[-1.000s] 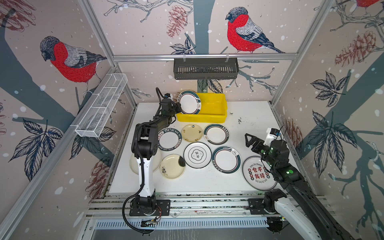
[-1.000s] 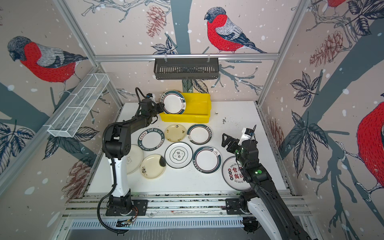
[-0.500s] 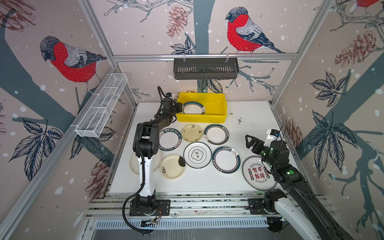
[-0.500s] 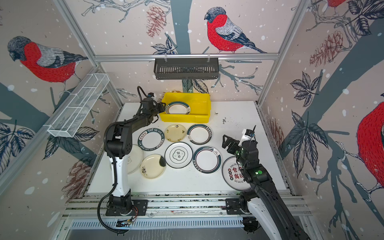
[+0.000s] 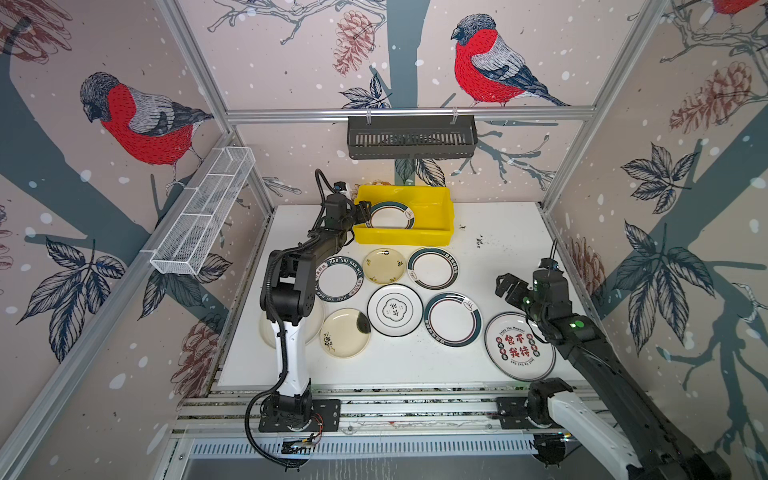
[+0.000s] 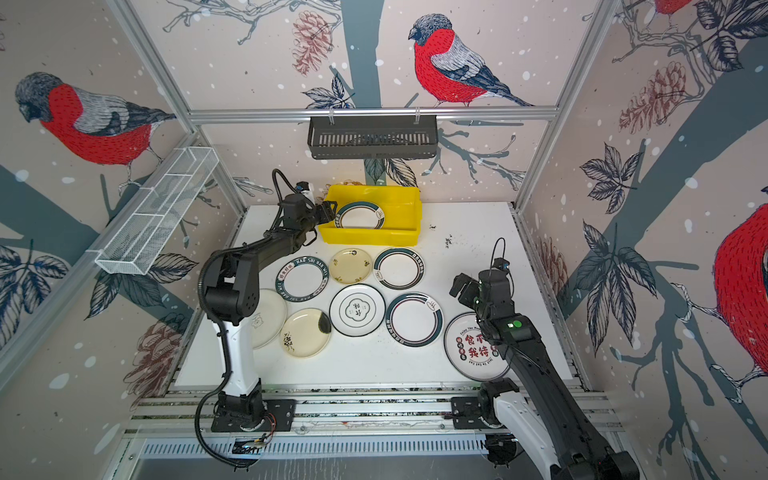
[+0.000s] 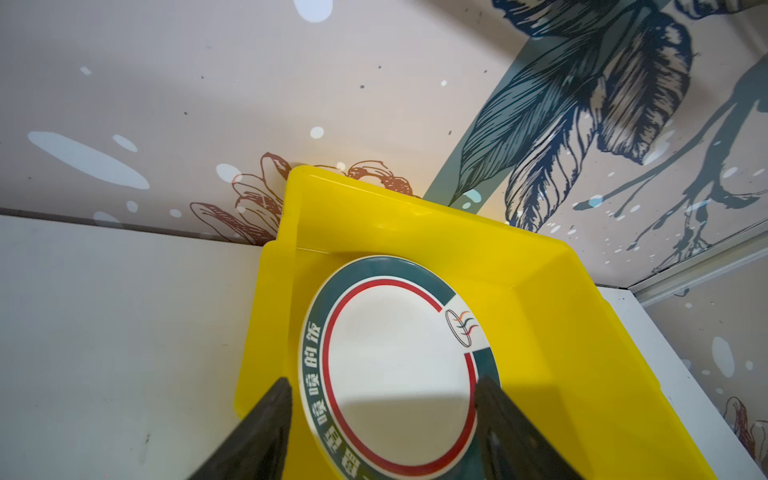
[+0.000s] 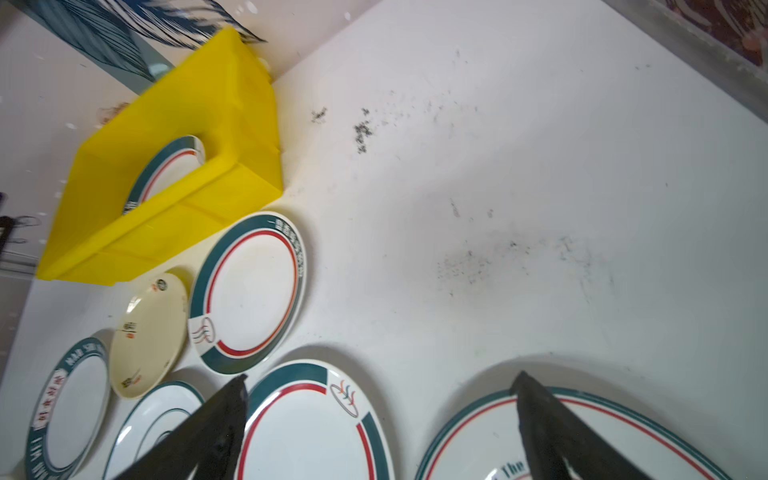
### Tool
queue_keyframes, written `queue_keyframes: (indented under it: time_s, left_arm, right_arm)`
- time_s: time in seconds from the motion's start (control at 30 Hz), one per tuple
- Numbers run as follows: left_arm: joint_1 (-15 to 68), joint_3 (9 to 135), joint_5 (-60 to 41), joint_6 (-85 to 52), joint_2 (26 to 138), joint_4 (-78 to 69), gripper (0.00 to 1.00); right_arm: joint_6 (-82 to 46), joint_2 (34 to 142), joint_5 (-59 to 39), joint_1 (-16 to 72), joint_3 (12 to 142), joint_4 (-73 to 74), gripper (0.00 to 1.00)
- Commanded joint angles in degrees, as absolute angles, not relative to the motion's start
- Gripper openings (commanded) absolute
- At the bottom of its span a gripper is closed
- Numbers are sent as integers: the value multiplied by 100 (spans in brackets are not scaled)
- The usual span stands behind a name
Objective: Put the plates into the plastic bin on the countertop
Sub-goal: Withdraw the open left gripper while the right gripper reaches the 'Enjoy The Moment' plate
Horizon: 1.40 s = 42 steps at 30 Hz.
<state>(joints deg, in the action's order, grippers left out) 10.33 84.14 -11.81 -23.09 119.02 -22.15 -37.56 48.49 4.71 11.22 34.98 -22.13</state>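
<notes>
- One teal-rimmed plate (image 5: pixel 390 217) lies flat inside the plastic bin (image 5: pixel 434 214), which stands at the far edge of the countertop (image 5: pixel 498 241).
- The left gripper (image 5: pixel 365 210) hangs over the bin's left wall with its jaws apart and empty, the plate's rim just below them.
- Eight plates lie across the countertop's middle and near edge. The cream plate (image 6: pixel 272 320) is partly hidden behind the left arm.
- The right gripper (image 5: pixel 505 286) hovers near the right edge, fingers wide and empty, by the red-lettered plate (image 5: pixel 519 347) at the near right corner.
- The drop-off looks finished. Next, the left arm must likely lift clear of the bin wall, then pinch another plate by its thin rim.
</notes>
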Motion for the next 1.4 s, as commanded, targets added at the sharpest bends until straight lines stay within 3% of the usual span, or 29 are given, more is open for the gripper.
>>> queue_keyframes:
  time_s: [0.0,0.2,0.23,0.53,0.93,1.37]
  left_arm:
    - [1115,7847,-997,-2189,11405,-2705,76]
    - [1415,6180,-589,-2130,10054,-3381,90]
    - [1466,5970,-551,-2136,9869,-3457,96]
    - [1994,4250,-135,-2209,8178,-4013,97]
    - [2321,3223,193,-2283,7021,-3897,97]
    - [2352,2966,151,-2304,6746,-3672,97]
  right_arm:
    - [-3840,5117,541,1015,3626,-2928,100]
    - [-3985,4928,-112,984,3205,-2972,99]
    - [-4030,4898,-149,984,3126,-2985,99]
    - [-4601,5151,-1290,1019,2363,-2189,99]
    - [-5328,5507,-1200,976,1969,-1261,99]
    - [-5446,5566,-536,901,2083,-729,99]
